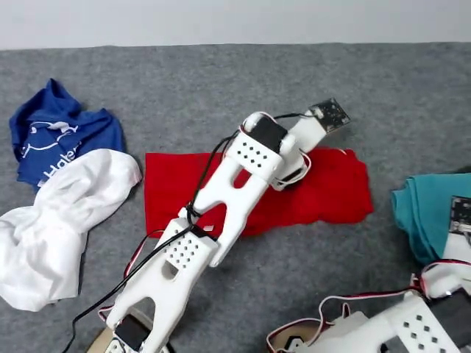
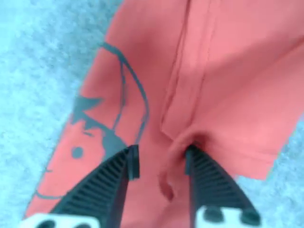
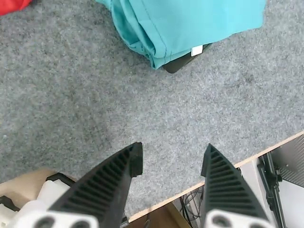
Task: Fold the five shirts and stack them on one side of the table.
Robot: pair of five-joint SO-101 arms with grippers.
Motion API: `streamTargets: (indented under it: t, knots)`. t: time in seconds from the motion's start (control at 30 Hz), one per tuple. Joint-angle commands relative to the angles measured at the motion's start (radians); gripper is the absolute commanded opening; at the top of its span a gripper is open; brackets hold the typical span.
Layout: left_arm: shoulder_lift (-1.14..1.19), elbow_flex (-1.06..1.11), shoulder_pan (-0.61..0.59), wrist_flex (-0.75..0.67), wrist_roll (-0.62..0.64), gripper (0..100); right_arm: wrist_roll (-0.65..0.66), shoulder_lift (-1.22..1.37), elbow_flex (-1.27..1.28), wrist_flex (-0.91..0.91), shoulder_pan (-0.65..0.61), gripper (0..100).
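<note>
Surface: grey carpeted table (image 1: 221,95), with a pale wall (image 1: 221,22) along the top of the high view
Upper left: crumpled blue cloth shirt with white print (image 1: 59,136), lying in a heap
Lower left: crumpled white cloth shirt (image 1: 66,220), its upper end touching the blue one
Centre: flat red cloth shirt (image 1: 335,187), spread as a wide rectangle, with a dark line drawing on it
Across the centre: white left arm (image 1: 221,213), running from bottom left up over the red shirt
At the red cloth: left gripper (image 2: 159,159), jaws moderately apart, a small raised fold of red between them against one finger, not pinched
Right edge: folded teal cloth shirt (image 1: 423,213), with a dark flat thing (image 3: 179,64) under its corner, kind unclear
Lower right: right gripper (image 3: 171,161), above bare grey surface near the table edge, jaws part open, holding nothing
</note>
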Motion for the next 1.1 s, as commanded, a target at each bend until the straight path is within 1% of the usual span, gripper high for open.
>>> streamTargets:
  t: [0.0, 0.33, 0.53, 0.6, 0.67, 0.73, 0.83, 0.93, 1.07]
  knots:
    - [-0.023, -0.042, -0.003, 0.014, -0.009, 17, -0.003, -0.007, -0.003, -0.004, 0.005, 21.7]
    - [-0.018, -0.042, -0.012, -0.011, -0.012, 17, -0.003, -0.007, -0.003, -0.004, 0.005, 21.7]
    - [-0.025, -0.047, -0.084, -0.091, -0.014, 14, -0.003, -0.01, -0.003, 0.018, 0.004, 21.7]
    - [-0.037, -0.073, -0.101, -0.084, -0.011, 14, -0.003, -0.01, -0.003, 0.03, 0.004, 21.7]
    - [-0.052, -0.104, -0.097, -0.034, -0.009, 14, -0.003, -0.01, -0.003, 0.031, 0.004, 21.7]
    - [-0.069, -0.131, -0.066, 0.029, -0.009, 14, -0.003, -0.01, -0.003, 0.031, 0.004, 21.7]
    - [-0.124, -0.058, -0.017, 0.029, -0.008, 14, -0.003, -0.01, -0.003, 0.03, 0.004, 21.7]
    - [-0.203, 0.093, 0.068, 0.028, -0.006, 14, -0.003, -0.01, -0.003, 0.03, 0.004, 21.7]
    - [-0.307, 0.363, 0.206, 0.025, 0.011, 14, -0.003, -0.01, -0.003, 0.03, 0.004, 21.7]
